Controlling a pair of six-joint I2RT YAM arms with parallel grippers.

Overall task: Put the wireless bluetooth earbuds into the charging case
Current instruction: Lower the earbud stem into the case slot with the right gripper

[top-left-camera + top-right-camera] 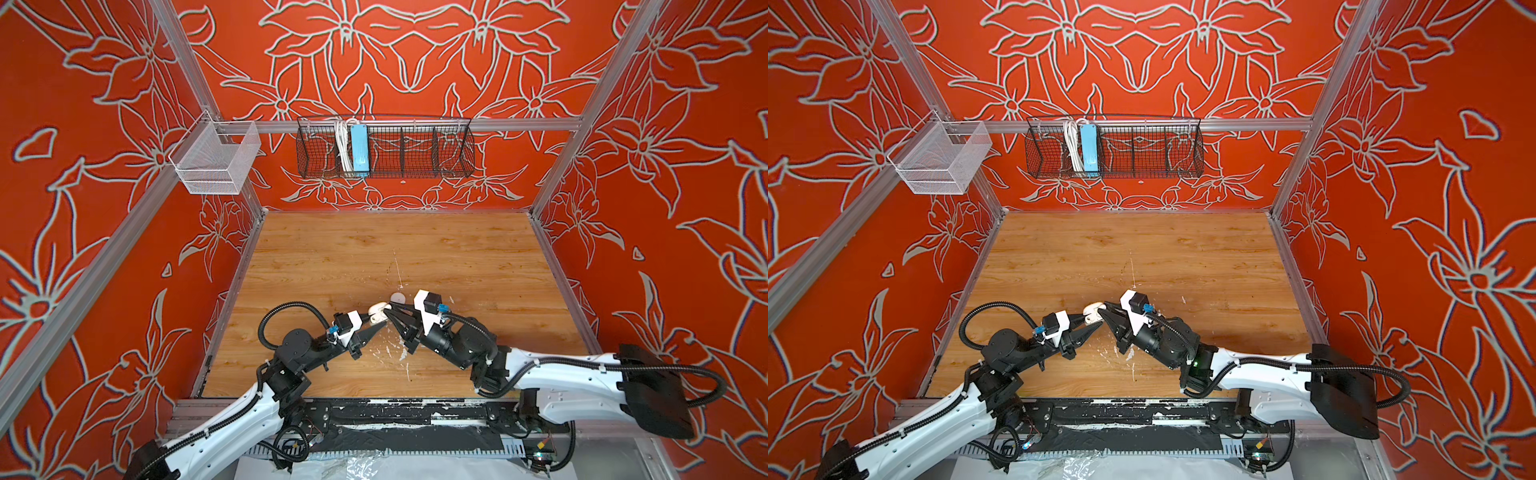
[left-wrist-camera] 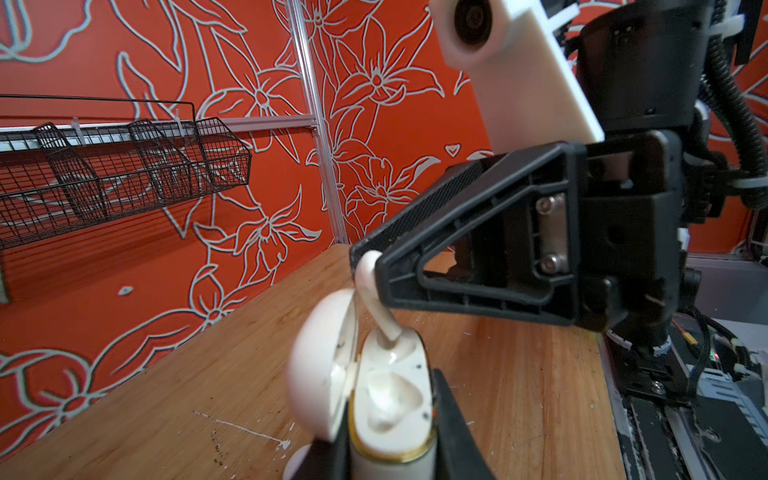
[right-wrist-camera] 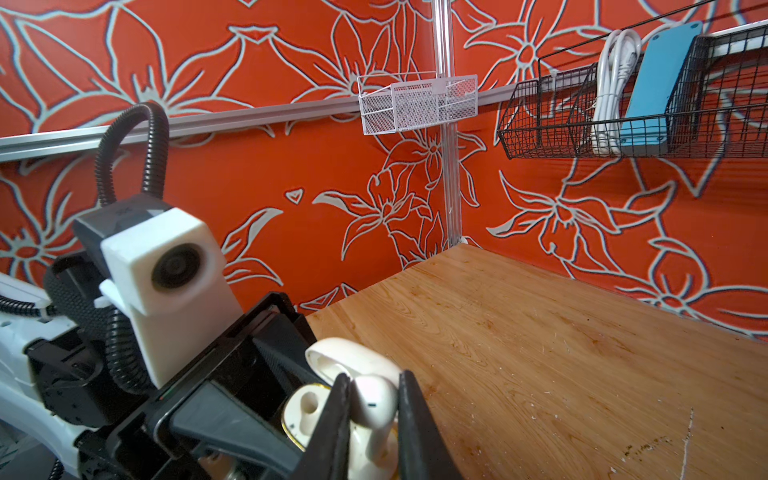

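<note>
The white charging case (image 1: 376, 314) (image 1: 1092, 313) is held just above the wooden table near its middle. My left gripper (image 1: 377, 322) (image 2: 390, 451) is shut on the case's base (image 2: 390, 399). Its lid (image 2: 320, 365) (image 3: 353, 357) is swung open. My right gripper (image 1: 390, 312) (image 3: 372, 415) is shut on one glossy white earbud (image 2: 374, 297) (image 3: 372, 401). The earbud's stem tip sits in the far socket of the case. The nearer socket looks empty. I see only this one earbud.
A small white round object (image 1: 397, 297) lies on the table just behind the two grippers. White paint flecks (image 1: 390, 351) mark the wood near the front. On the back wall hangs a black wire basket (image 1: 415, 149) with a blue power strip (image 1: 358, 150), and on the left wall a white mesh basket (image 1: 216, 160).
</note>
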